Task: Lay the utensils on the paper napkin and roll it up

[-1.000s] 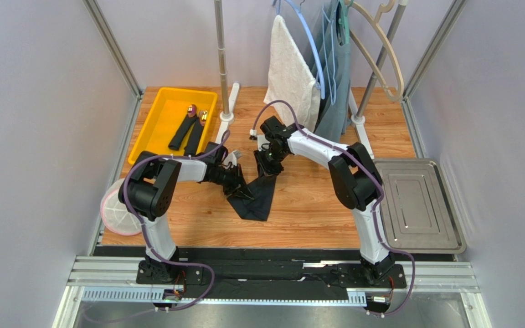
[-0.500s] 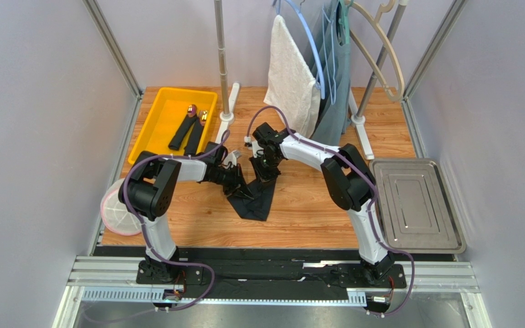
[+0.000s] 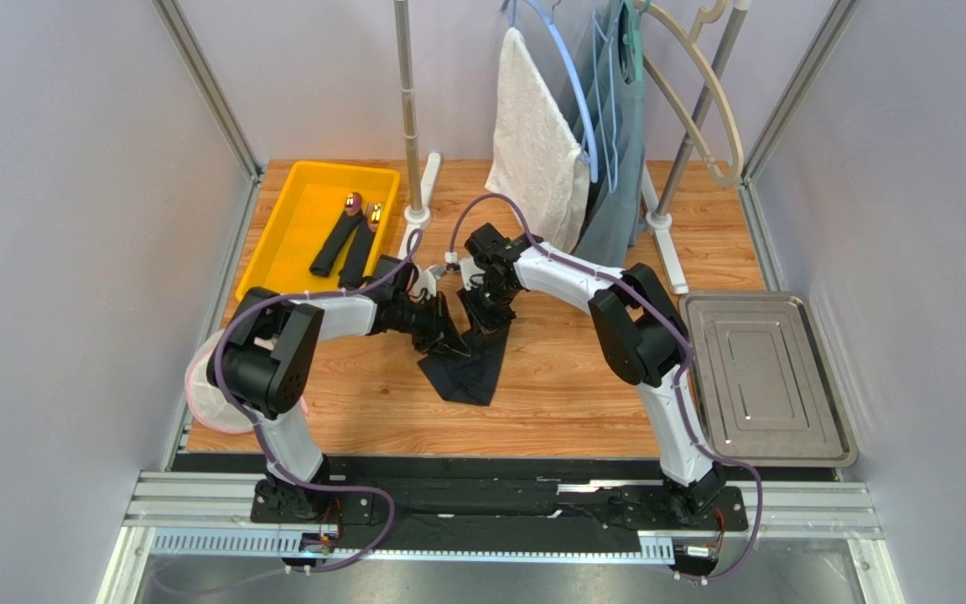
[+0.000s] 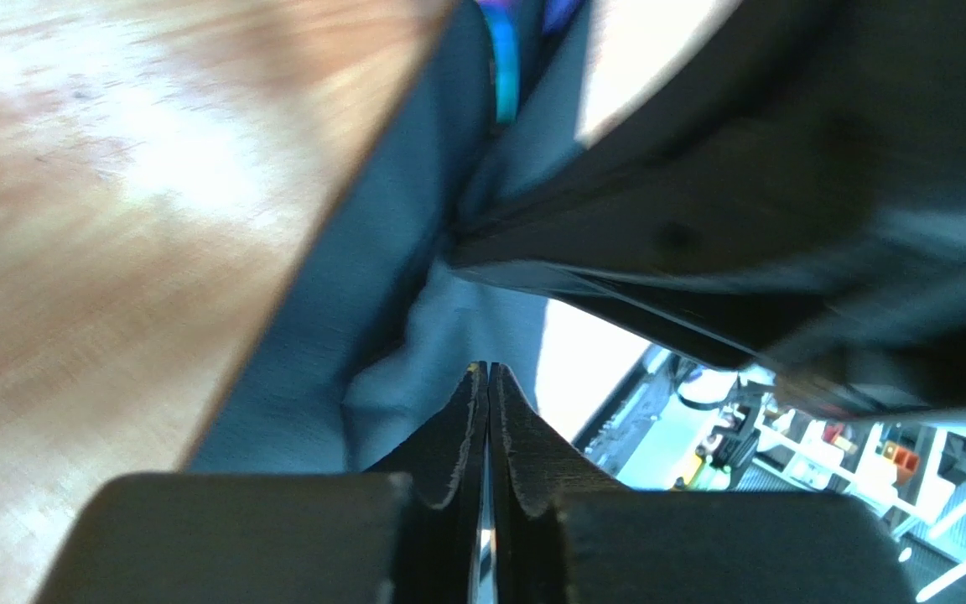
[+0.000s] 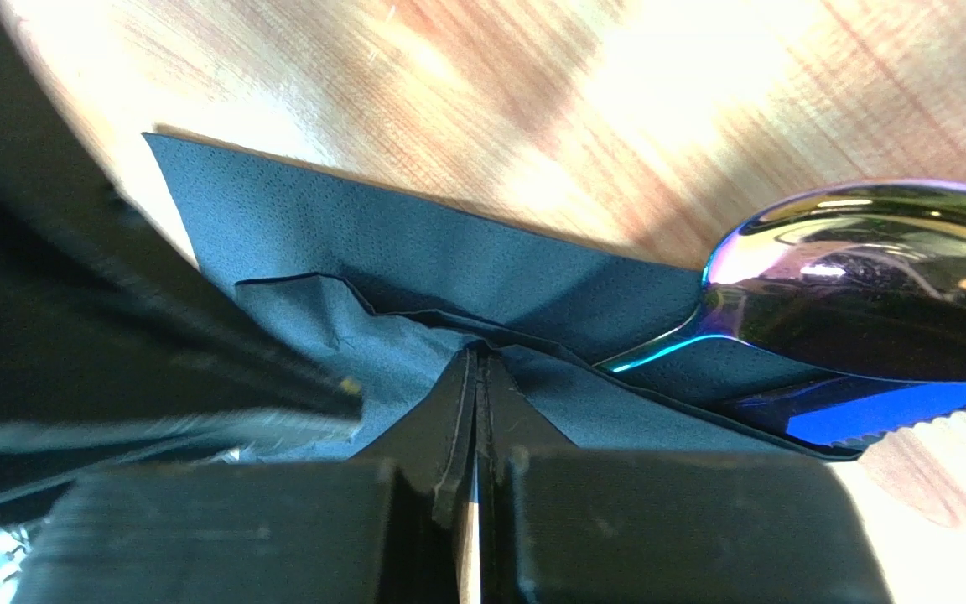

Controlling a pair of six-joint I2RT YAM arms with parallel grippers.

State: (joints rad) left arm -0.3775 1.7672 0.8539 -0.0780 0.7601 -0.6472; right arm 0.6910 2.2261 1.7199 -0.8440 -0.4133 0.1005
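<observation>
Overhead, one black paper napkin (image 3: 469, 365) lies crumpled mid-table, and two utensil sets rolled in black napkins rest in one yellow bin (image 3: 287, 220). Left wrist: the left gripper (image 4: 488, 378) is shut above the napkin. Right wrist: the right gripper (image 5: 476, 365) clamps the napkin, which wraps one spoon (image 5: 866, 271) and one blue knife (image 5: 879, 409).

The paper napkin (image 3: 469, 365) is plain matte black from above; in the right wrist view it looks more dark blue-grey. The spoon head (image 5: 854, 271) lying on it is iridescent, purple at the rim and passing to gold and dark brown. The thin serrated piece (image 5: 885, 409) beside it is bright blue. The table (image 3: 576, 403) is orange-brown wood with plank grain. The bin (image 3: 287, 214) at the far left is yellow, and the utensils (image 3: 352, 252) in it are wrapped in black napkins and have purple-gold heads. The towel (image 3: 532, 132) is white, the garment (image 3: 614, 164) grey-blue, and the tray (image 3: 765, 378) at the right dull silver.
</observation>
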